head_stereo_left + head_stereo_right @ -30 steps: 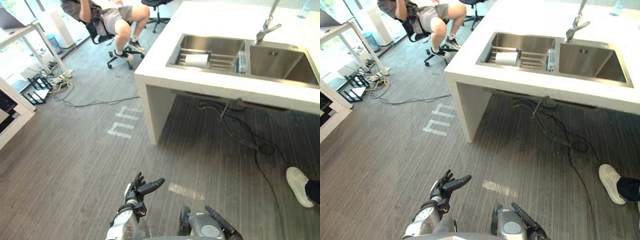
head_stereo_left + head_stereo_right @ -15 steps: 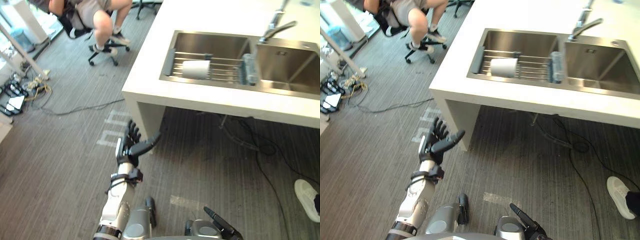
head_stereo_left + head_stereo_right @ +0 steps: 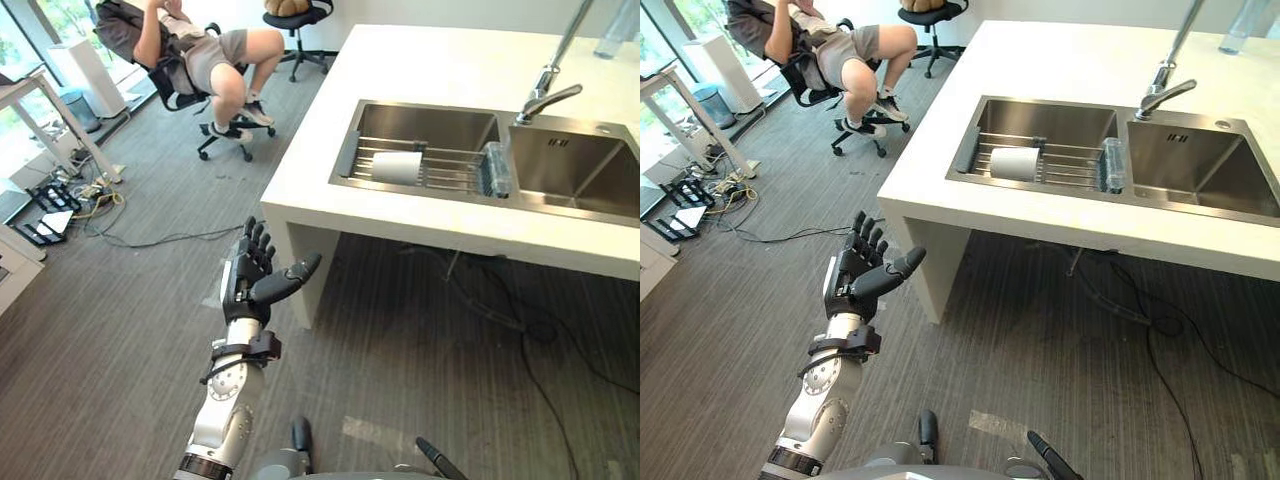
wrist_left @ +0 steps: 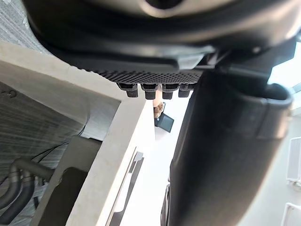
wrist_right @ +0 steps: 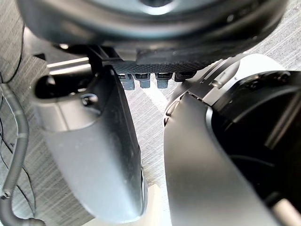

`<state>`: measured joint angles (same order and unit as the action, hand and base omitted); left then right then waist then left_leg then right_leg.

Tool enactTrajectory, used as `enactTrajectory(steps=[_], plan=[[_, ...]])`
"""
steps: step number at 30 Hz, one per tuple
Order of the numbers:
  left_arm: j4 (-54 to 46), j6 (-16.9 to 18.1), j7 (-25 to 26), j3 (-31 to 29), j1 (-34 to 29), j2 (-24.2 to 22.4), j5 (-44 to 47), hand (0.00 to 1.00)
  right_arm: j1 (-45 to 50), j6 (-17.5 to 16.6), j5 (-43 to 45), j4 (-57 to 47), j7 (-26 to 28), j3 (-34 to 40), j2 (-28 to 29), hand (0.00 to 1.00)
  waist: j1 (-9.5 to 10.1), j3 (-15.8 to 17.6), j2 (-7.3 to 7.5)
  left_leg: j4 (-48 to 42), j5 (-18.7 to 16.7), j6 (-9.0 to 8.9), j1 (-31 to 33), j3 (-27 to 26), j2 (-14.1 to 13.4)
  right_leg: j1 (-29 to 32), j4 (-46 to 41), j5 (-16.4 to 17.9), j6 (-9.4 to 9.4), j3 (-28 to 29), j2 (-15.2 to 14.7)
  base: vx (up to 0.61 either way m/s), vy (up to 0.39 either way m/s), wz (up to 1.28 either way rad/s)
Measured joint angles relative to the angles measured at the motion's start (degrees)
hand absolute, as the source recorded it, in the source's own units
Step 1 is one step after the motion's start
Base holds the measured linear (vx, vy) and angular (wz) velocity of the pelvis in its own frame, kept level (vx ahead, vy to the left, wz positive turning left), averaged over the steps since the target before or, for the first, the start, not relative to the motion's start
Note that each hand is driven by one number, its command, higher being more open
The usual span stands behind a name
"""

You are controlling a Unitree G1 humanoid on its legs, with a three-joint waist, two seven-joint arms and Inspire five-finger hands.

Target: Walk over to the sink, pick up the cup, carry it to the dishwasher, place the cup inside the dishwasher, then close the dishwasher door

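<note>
Head views: a white tabletop [image 3: 430,60] on the right carries a steel sink [image 3: 346,150] with 2 basins and a faucet [image 3: 548,85] at its far edge between them. The cup [image 3: 397,167], white, lies on its side on a wire rack [image 3: 450,160] that spans the left basin; a clear object [image 3: 494,170] lies at the rack's right end, well apart from the cup. The left hand [image 3: 245,285] is raised over the grey floor [image 3: 120,320], just left of the tabletop's near left corner. Its fingers are straight and close together, its thumb points right toward the tabletop's leg, and it holds nothing. It is well apart from the cup. Cables [image 3: 500,300] trail on the floor under the tabletop. At far left, 1 person [image 3: 200,50] sits in a wheeled chair beside a desk [image 3: 40,100], with more cables on the floor below it. A clear bottle [image 3: 612,30] stands on the far right of the tabletop. Left wrist view: the left thumb [image 4: 221,155] stands out straight, with the tabletop's edge beyond it. Right wrist view: the right hand [image 5: 89,141] hangs low over the floor, thumb extended, fingers in a straight foreshortened row, holding nothing.
</note>
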<state>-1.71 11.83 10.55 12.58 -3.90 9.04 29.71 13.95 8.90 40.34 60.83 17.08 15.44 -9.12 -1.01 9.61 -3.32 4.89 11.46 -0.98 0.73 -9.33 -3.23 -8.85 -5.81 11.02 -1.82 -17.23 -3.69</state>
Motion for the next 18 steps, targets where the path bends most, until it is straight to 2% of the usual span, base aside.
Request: enactTrajectory(steps=[3,7,8,9,10,11,12,13,14,15,16,17,18], plan=[[0.3,-1.4,-1.3,-0.6,1.1,1.9,0.5,1.00,0.2,-1.3,-0.7,-0.1,0.1,0.0,0.1,1.00,-0.33,-0.2,-0.19,-0.3,-0.6,-0.42,-0.4,-1.3,-0.4,0.0,0.0,0.1,-0.04,0.9,0.0,0.01,-0.021,-0.21],[-0.2,-3.0,-2.2,-7.3,6.7,3.7,4.8,1.00,0.2,-4.0,-3.5,0.7,0.7,0.2,0.1,1.00,-0.48,-0.3,-0.02,-4.2,-4.0,-0.94,-0.1,-2.1,-0.1,0.2,-3.4,2.9,-0.41,1.0,-1.3,0.04,-0.020,-0.08],[-1.8,-2.6,-2.3,-9.6,7.8,3.8,4.5,1.00,0.4,-6.5,-3.5,1.4,0.7,0.6,0.2,1.00,-0.48,-0.5,0.16,-5.5,-5.1,-0.64,0.1,-1.8,0.7,0.9,-6.5,5.1,-0.65,0.5,-2.7,0.08,0.007,0.27],[-5.3,-2.1,-2.7,-11.0,7.8,3.8,3.9,1.00,0.9,-8.9,-3.5,1.9,0.7,1.9,0.7,1.00,-0.47,-1.1,1.19,-7.1,-6.2,0.26,0.9,-1.7,2.4,2.2,-10.2,7.7,-1.44,-0.3,-4.8,0.11,0.017,0.42],[-7.6,-2.1,-3.3,-11.3,7.8,3.8,3.9,1.00,1.1,-9.8,-3.5,1.9,0.6,2.4,1.0,1.00,-0.46,-1.2,1.44,-8.0,-7.0,0.87,1.0,-1.8,3.4,1.9,-11.3,8.7,-2.54,-1.0,-6.1,0.18,0.038,0.68],[-13.2,-1.9,-5.4,-10.9,7.9,3.5,3.7,1.00,1.8,-11.6,-3.6,1.7,0.5,3.5,0.7,1.00,-0.51,-1.3,1.57,-9.2,-8.9,1.45,0.6,-1.8,4.7,2.4,-16.9,9.1,-3.10,-3.1,-8.3,0.22,0.049,0.71],[-17.9,-0.5,-7.5,-10.9,8.2,3.5,2.6,1.00,1.4,-13.2,-3.6,1.7,0.0,4.2,0.5,1.00,-0.05,-1.5,2.28,-10.3,-9.7,2.06,0.6,-1.2,6.7,7.7,-29.1,8.4,-3.30,-2.9,-12.8,0.21,0.069,0.62],[-19.9,0.1,-8.5,-10.9,8.4,3.5,2.2,1.00,0.7,-14.0,-3.4,1.7,-0.5,4.4,0.5,1.00,0.08,-1.4,2.64,-11.1,-10.2,2.05,0.4,-1.0,7.4,9.7,-34.3,7.5,-3.97,-2.3,-14.6,0.21,0.085,0.37],[-22.6,1.6,-9.8,-10.7,8.8,3.5,1.6,1.00,-0.4,-15.4,-1.6,1.7,-2.3,4.6,0.6,1.00,0.00,-1.4,2.77,-12.1,-11.6,2.44,-0.5,-0.5,7.8,11.6,-40.3,4.5,-4.34,-0.4,-15.8,0.18,0.075,0.18],[-23.2,2.4,-10.4,-10.3,9.2,3.7,1.6,1.00,-1.1,-16.2,-0.3,1.7,-3.0,4.8,0.8,1.00,0.14,-1.4,2.74,-12.0,-12.1,2.56,-1.3,-0.2,7.8,12.0,-42.1,2.6,-4.19,0.6,-15.7,0.25,0.074,0.20],[-23.1,3.2,-11.2,-9.3,10.4,3.8,1.7,1.00,-2.1,-16.9,2.2,1.5,-3.9,5.9,1.5,1.00,0.01,-1.4,2.73,-11.2,-12.8,2.97,-3.4,0.7,7.4,12.4,-45.4,-1.6,-3.76,1.0,-15.8,0.30,0.051,0.18],[-22.5,3.2,-11.6,-8.1,11.5,3.9,2.0,1.00,-2.5,-17.3,3.0,1.4,-4.3,7.4,2.2,1.00,-0.11,-1.6,2.04,-10.2,-13.4,3.33,-5.4,1.4,6.5,13.7,-49.4,-3.7,-2.75,1.1,-16.2,0.29,0.035,0.16],[-22.0,3.2,-11.9,-7.8,11.8,3.9,2.4,1.00,-2.7,-17.5,3.0,1.4,-4.4,8.1,2.6,1.00,-0.11,-1.6,1.61,-10.1,-13.8,3.30,-5.9,1.5,6.1,14.7,-49.8,-0.7,-2.38,1.0,-16.1,0.22,0.000,0.03]])
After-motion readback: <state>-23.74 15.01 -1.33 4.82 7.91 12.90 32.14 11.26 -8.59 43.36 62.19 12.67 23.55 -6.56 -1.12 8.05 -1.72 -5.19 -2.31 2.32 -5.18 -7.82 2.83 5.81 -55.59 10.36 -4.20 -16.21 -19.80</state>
